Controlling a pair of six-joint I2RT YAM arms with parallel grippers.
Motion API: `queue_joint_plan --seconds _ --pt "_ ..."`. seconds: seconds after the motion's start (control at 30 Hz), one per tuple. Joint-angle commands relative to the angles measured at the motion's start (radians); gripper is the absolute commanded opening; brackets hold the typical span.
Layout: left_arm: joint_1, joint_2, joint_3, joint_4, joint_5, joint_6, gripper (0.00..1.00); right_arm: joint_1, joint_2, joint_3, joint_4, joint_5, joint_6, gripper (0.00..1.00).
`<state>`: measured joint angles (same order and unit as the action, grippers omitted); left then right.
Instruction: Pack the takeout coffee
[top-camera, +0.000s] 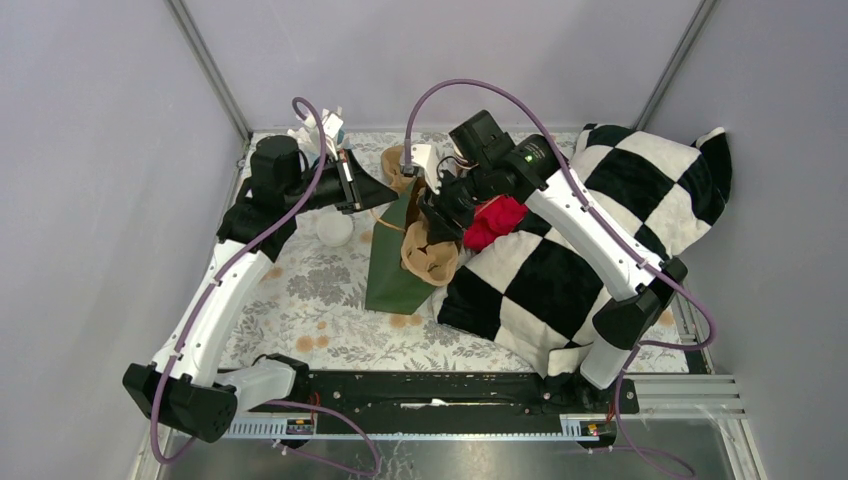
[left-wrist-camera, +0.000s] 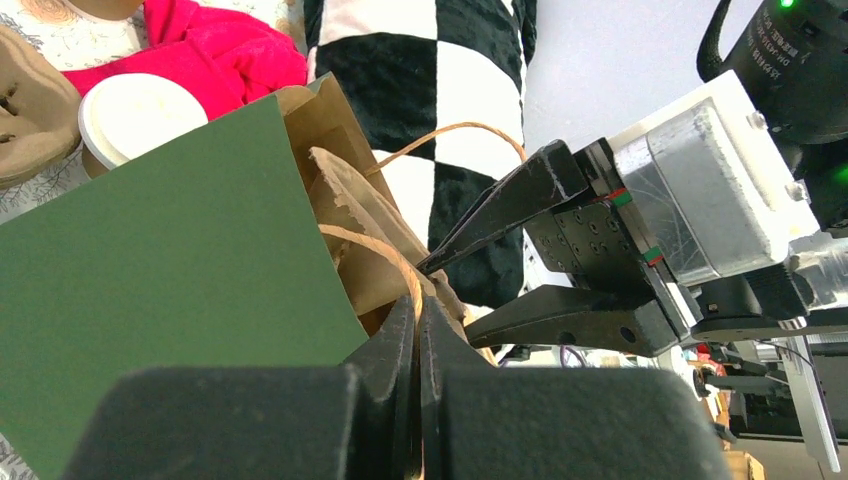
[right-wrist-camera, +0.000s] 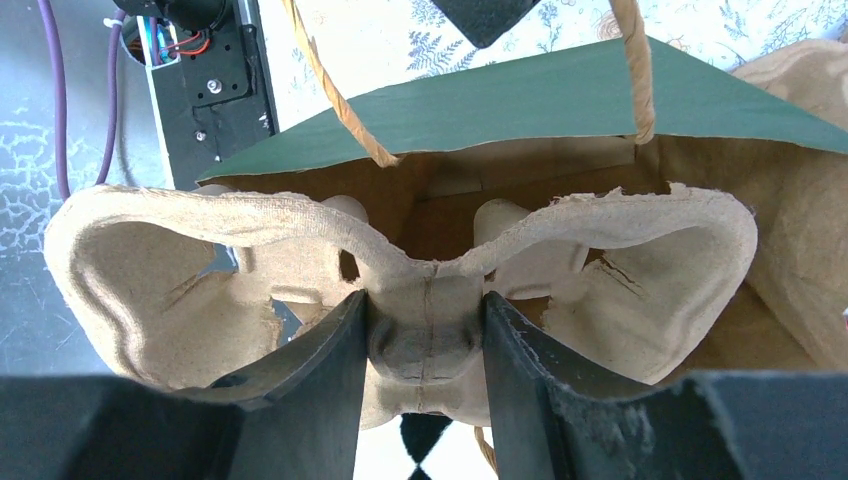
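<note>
Kraft paper under a snap-on lid: the takeout coffee (left-wrist-camera: 140, 115) likely handles light, crushable, spill-prone; best taken around the wall below the lid. It sits at ten o'clock in the left wrist view, beside red cloth (left-wrist-camera: 220, 45); lid toward camera, body and axis hidden. Left pincer (left-wrist-camera: 418, 305) is together on the bag handle (right-wrist-camera: 640, 80); right pincer (right-wrist-camera: 425, 305) clamps a pulp carrier (right-wrist-camera: 140, 270).

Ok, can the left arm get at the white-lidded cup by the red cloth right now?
Probably not. The left fingers are shut on the bag's twine handle, and the green bag stands between them and the white-lidded cup. The right fingers, gripping the pulp carrier at the bag's mouth, sit close by too.
</note>
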<state>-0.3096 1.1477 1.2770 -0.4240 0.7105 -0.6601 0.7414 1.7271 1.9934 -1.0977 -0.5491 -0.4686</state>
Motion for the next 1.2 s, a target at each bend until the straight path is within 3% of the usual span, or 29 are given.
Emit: queue_joint_plan --seconds 0.0,0.33,0.63,0.93,1.17 --pt "0.006 0.003 0.058 -0.024 0.037 0.03 0.0 0.009 0.002 0.039 -0.036 -0.005 -0.026 0.47" --pt "0.006 0.042 0.146 -0.15 0.133 0.052 0.0 0.042 0.023 0.154 -0.095 0.055 0.011 0.46" --pt "0.007 0.076 0.21 -0.251 0.154 0.082 0.0 0.084 0.009 0.117 -0.117 0.176 -0.004 0.44" --pt "0.007 0.097 0.223 -0.263 0.161 0.091 0.0 0.101 -0.052 -0.018 0.08 0.326 -0.009 0.47" --pt "0.007 0.106 0.221 -0.256 0.173 0.09 0.0 0.102 -0.131 -0.148 0.236 0.335 -0.008 0.49"
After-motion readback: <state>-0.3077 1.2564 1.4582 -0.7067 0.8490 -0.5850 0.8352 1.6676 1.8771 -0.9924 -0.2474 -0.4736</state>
